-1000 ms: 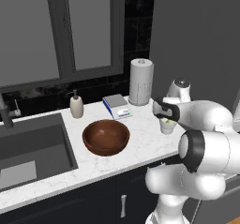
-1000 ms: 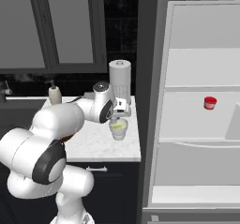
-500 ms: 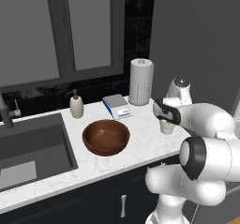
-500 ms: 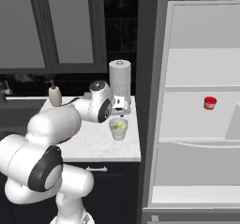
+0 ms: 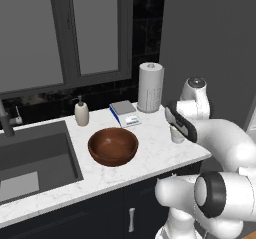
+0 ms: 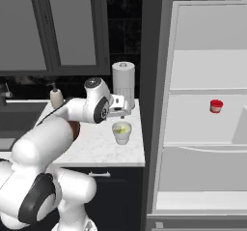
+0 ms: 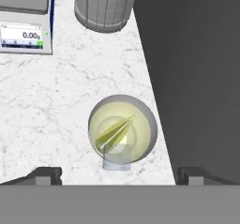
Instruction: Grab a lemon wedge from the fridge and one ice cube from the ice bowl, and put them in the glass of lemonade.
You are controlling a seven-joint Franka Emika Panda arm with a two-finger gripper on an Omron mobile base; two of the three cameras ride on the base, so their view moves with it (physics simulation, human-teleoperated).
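One lemon wedge [image 7: 116, 130] is floating in the glass of lemonade [image 7: 123, 129] — gripper [image 7: 119, 175] is hanging released above; backing away is seemingly next.

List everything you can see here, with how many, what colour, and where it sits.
glass of lemonade: one, off-white, on the counter near the fridge
lemon wedge: one, yellow-green, inside the glass
ice bowl: one, reddish-brown, mid-counter
paper towel roll: one, white, at the counter's back
kitchen scale: one, grey with a blue edge, left of the roll
soap bottle: one, beige, behind the sink
sink: one, dark grey, left of the bowl
fridge: one, grey, open, right of the counter
red cup: one, on a fridge shelf
pincer: one, open, above the glass
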